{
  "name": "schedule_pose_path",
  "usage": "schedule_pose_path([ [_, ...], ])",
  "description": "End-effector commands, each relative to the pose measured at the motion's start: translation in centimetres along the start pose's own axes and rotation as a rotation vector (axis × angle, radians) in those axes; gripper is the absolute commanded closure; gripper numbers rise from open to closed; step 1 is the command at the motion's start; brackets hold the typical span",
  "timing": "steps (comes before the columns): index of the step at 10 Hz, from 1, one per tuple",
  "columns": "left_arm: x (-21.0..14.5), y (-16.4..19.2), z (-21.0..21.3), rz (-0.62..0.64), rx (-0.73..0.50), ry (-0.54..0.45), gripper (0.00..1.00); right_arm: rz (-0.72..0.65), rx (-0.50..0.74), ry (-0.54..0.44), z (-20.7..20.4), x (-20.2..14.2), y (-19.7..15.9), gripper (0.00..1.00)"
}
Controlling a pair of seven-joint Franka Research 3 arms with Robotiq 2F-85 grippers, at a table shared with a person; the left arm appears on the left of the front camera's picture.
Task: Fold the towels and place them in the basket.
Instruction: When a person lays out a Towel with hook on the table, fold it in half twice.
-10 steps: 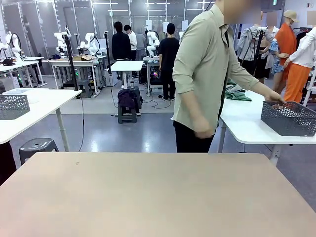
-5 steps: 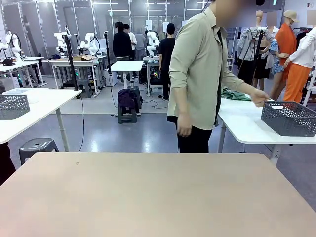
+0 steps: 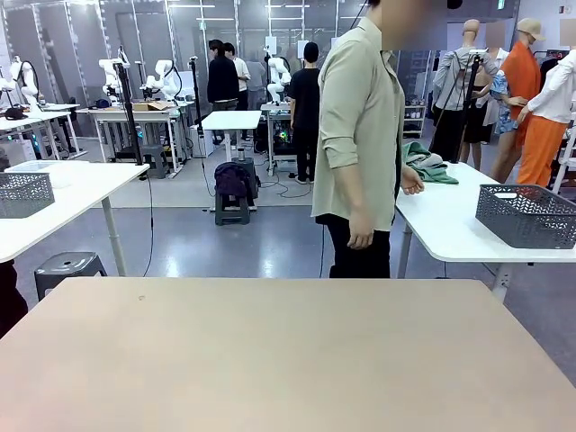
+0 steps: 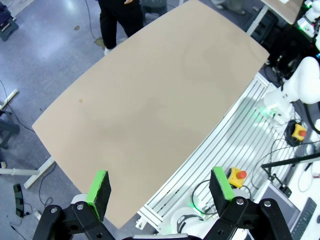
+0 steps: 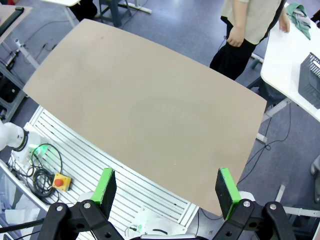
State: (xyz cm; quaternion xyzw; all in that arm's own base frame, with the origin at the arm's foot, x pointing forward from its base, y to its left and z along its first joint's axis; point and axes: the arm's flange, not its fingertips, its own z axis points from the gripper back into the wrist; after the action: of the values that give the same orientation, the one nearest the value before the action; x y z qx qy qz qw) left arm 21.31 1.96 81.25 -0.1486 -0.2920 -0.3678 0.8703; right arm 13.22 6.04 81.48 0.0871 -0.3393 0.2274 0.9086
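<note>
A crumpled green heap of towels (image 3: 428,166) lies on the white side table (image 3: 450,229) at the right, beyond my beige table (image 3: 270,360). The dark grey mesh basket (image 3: 526,214) stands on that same white table, nearer its right end. A person (image 3: 360,135) in a pale green shirt stands between the two tables, one hand close to the towels. In the right wrist view the towels (image 5: 298,12) and a corner of the basket (image 5: 311,80) sit at the top right. My left gripper (image 4: 160,181) and right gripper (image 5: 166,184) hang open high over the beige table, holding nothing.
A second grey mesh basket (image 3: 22,193) sits on another white table at the far left. A stool (image 3: 67,268) stands beyond the beige table's left corner. Cables and a red-buttoned box (image 5: 60,181) lie on the slatted base below my arms.
The person's hand has come back from the basket to the towel heap, and the body has turned more upright. My grippers have not moved.
</note>
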Motion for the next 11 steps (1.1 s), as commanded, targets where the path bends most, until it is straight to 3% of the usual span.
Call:
schedule_pose_path([
  [1, 0.12, -0.16, -0.18, -0.008, -0.007, 0.000, 0.00, 0.008, 0.006, -0.005, 0.23, -0.04, 0.16, 0.00],
  [11, 0.12, -0.16, -0.18, -0.008, -0.007, 0.000, 0.00, 0.008, 0.006, -0.005, 0.23, -0.04, 0.16, 0.00],
])
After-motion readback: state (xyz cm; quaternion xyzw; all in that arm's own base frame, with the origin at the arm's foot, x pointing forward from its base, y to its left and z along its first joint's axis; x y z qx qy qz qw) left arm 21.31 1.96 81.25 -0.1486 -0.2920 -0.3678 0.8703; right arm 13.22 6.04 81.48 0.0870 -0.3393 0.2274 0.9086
